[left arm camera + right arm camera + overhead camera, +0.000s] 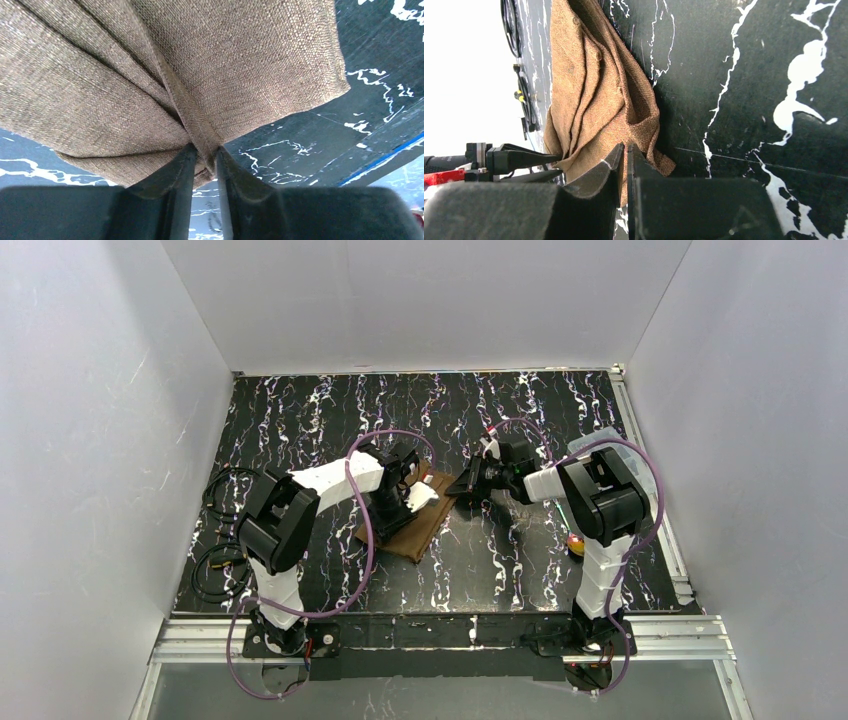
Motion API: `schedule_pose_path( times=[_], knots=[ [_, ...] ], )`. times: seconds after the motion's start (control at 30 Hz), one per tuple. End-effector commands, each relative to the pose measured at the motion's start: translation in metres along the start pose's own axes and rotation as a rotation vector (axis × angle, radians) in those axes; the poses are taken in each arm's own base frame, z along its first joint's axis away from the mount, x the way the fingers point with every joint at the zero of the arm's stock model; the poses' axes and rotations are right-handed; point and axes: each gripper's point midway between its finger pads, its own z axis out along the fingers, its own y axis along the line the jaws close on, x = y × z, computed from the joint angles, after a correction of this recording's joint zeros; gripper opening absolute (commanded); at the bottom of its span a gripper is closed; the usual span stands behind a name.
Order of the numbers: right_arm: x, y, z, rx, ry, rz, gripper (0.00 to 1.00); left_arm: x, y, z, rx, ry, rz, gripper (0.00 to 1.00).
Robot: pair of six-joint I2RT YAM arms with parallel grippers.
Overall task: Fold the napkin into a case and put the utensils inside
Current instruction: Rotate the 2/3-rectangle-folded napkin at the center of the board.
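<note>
The brown napkin (398, 532) lies partly folded and bunched on the black marbled table between the arms. My left gripper (418, 494) is shut on a raised pleat of it; in the left wrist view the fingertips (204, 150) pinch the cloth (210, 65), which fills the view in layers. My right gripper (458, 483) is shut on the napkin's far right edge; in the right wrist view its tips (625, 146) clamp the cloth (594, 95). The left gripper's fingers (521, 159) show there at the left. No utensils show clearly.
A clear plastic box (622, 452) stands at the right edge behind the right arm. A small yellow and red object (577, 545) peeks out beside the right arm. Black cables (215, 570) lie at the table's left side.
</note>
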Motion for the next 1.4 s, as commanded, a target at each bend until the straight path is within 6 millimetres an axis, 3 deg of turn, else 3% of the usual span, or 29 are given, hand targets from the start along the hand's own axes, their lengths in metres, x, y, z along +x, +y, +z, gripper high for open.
schedule_pose_path(
  times=[0.0,0.1,0.23,0.67,1.07,1.37],
  knots=[
    [0.016,-0.029,0.002,0.076,0.018,0.057,0.16,0.005,-0.012,-0.007,0.038,0.008,0.000,0.27],
    [0.017,-0.028,0.000,0.074,0.018,0.055,0.16,0.007,-0.010,-0.001,0.037,0.019,-0.005,0.35],
    [0.018,-0.027,0.000,0.071,0.018,0.058,0.16,0.010,-0.002,0.005,0.004,0.036,0.007,0.34],
    [0.021,-0.029,-0.002,0.076,0.018,0.076,0.15,0.009,0.004,0.007,-0.031,0.025,0.028,0.00],
    [0.020,-0.033,-0.002,0.097,0.010,0.083,0.15,0.022,-0.005,-0.007,-0.002,0.025,0.128,0.00],
    [0.020,-0.032,-0.002,0.099,0.006,0.085,0.14,0.032,-0.006,0.001,-0.010,0.068,0.178,0.00]
  ],
)
